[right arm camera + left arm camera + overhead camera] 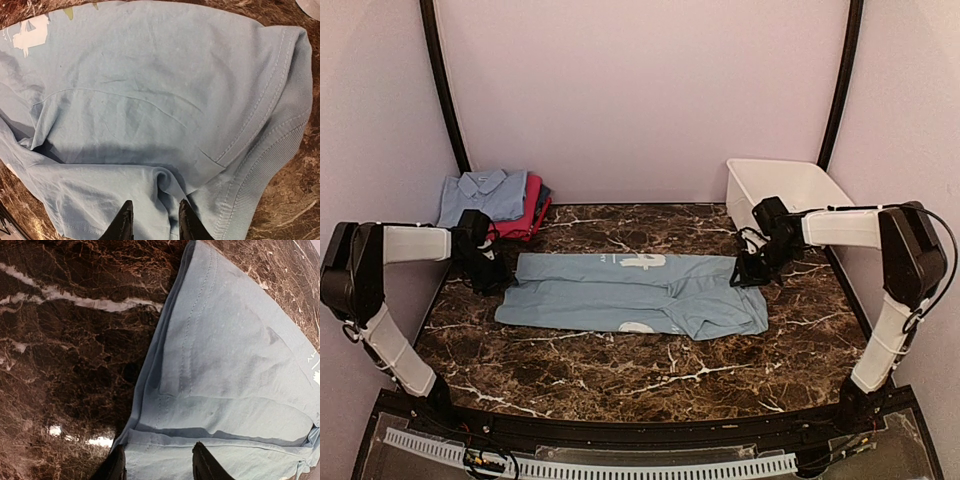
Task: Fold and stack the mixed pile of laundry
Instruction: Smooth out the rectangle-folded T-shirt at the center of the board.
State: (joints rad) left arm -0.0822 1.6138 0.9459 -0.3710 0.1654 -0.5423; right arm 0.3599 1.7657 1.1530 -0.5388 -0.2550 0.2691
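A pale blue tee (630,292) with white print lies folded lengthwise across the middle of the marble table. My left gripper (495,278) is at its left end. In the left wrist view the jaws stand apart, and the gripper (160,465) has flat cloth of the tee (235,365) between the tips. My right gripper (748,272) is at the tee's right end. That gripper (152,220) straddles a small raised fold of the tee (150,75), with its jaws apart. At the back left is a stack: a pale blue collared shirt (480,195) over a magenta piece (528,215).
A white rectangular tub (790,190) stands at the back right, just behind the right arm. A dark piece (546,196) shows at the stack's right edge. Bare marble table (620,370) lies in front of the tee. Pale walls close in the back and sides.
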